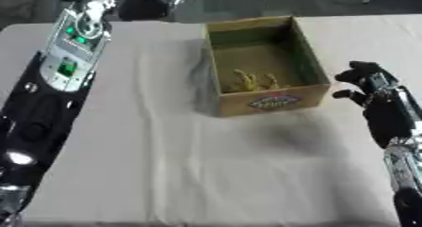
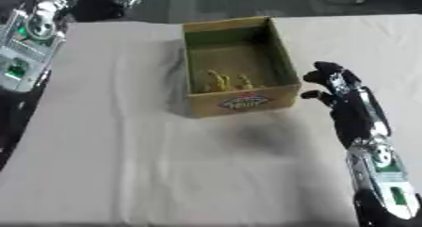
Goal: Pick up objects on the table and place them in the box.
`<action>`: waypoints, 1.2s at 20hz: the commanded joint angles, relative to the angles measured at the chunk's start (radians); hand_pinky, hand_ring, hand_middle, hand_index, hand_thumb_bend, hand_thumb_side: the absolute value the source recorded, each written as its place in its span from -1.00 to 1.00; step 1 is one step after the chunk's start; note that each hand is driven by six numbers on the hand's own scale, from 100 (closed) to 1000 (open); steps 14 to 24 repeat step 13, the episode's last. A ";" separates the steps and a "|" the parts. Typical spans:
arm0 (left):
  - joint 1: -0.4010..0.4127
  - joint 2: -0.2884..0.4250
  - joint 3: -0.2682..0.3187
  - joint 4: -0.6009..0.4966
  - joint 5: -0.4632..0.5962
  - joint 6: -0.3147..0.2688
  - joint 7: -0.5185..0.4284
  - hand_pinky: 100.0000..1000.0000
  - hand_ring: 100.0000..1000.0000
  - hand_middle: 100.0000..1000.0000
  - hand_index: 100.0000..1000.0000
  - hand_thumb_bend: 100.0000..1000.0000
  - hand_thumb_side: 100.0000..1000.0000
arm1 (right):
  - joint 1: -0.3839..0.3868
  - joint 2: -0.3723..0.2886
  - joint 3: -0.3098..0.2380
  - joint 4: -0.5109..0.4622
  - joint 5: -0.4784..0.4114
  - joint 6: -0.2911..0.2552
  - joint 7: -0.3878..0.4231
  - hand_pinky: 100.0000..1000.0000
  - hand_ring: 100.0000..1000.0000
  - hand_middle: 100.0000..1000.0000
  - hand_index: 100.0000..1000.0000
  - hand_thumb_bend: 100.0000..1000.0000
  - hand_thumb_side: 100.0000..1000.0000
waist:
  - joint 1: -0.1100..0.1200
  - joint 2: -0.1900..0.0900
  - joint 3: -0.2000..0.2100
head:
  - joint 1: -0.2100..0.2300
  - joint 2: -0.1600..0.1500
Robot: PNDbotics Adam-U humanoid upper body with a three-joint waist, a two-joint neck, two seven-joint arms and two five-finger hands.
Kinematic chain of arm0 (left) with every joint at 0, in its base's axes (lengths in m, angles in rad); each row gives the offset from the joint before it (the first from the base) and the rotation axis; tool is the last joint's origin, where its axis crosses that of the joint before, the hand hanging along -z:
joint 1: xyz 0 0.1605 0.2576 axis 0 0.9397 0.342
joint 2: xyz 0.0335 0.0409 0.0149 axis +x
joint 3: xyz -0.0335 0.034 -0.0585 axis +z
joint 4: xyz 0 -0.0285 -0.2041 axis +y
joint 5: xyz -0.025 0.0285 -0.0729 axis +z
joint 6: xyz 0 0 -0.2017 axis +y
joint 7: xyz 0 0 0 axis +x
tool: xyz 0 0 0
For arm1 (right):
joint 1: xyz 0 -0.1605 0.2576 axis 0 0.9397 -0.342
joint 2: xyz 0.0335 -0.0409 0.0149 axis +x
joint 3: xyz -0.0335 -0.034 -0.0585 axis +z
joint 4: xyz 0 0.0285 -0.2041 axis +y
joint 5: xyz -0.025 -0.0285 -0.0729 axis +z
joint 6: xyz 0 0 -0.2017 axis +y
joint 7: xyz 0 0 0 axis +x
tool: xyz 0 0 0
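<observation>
An open cardboard box with a coloured label on its front stands at the far middle of the table. Two small yellow objects lie on its floor near the front wall. My right hand hovers just right of the box's front right corner, fingers loosely bent, thumb pointing toward the box, holding nothing. My left arm runs up the left edge, and its hand is raised well above the table, its fingers out of view. I see no loose object on the cloth.
A pale, wrinkled cloth covers the table. My left forearm, silver with green lights, lies along the table's left edge. Dark floor shows beyond the far edge.
</observation>
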 commanded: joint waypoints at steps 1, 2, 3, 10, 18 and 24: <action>0.047 0.015 0.045 -0.077 0.118 0.001 0.070 0.04 0.06 0.02 0.26 -0.61 -0.36 | -0.007 -0.023 -0.009 -0.013 -0.011 -0.003 -0.005 0.05 0.46 0.14 0.44 -1.00 0.13 | -0.001 -0.020 0.006 | -0.002 0.009; 0.075 0.006 0.056 -0.089 0.147 0.002 0.098 0.03 0.05 0.01 0.25 -0.64 -0.34 | -0.005 -0.023 -0.010 -0.014 -0.012 -0.003 -0.006 0.05 0.46 0.14 0.44 -1.00 0.13 | -0.001 -0.020 0.008 | -0.002 0.010; 0.100 -0.002 0.064 -0.098 0.172 0.002 0.124 0.02 0.05 0.01 0.25 -0.65 -0.33 | -0.004 -0.023 -0.011 -0.015 -0.012 -0.004 -0.007 0.05 0.46 0.14 0.44 -1.00 0.13 | -0.001 -0.020 0.009 | -0.003 0.011; 0.242 -0.040 0.095 -0.156 0.285 -0.030 0.248 -0.03 0.00 -0.04 0.22 -0.70 -0.26 | -0.002 -0.024 -0.018 -0.022 -0.013 -0.006 -0.011 0.05 0.46 0.14 0.44 -1.00 0.12 | 0.000 -0.019 0.020 | -0.005 0.017; 0.300 -0.077 0.103 -0.176 0.328 -0.050 0.284 -0.04 -0.01 -0.04 0.21 -0.68 -0.21 | -0.003 -0.025 -0.018 -0.025 -0.013 -0.006 -0.011 0.05 0.46 0.14 0.44 -1.00 0.12 | -0.001 -0.017 0.024 | -0.011 0.016; 0.300 -0.077 0.103 -0.176 0.328 -0.050 0.284 -0.04 -0.01 -0.04 0.21 -0.68 -0.21 | -0.003 -0.025 -0.018 -0.025 -0.013 -0.006 -0.011 0.05 0.46 0.14 0.44 -1.00 0.12 | -0.001 -0.017 0.024 | -0.011 0.016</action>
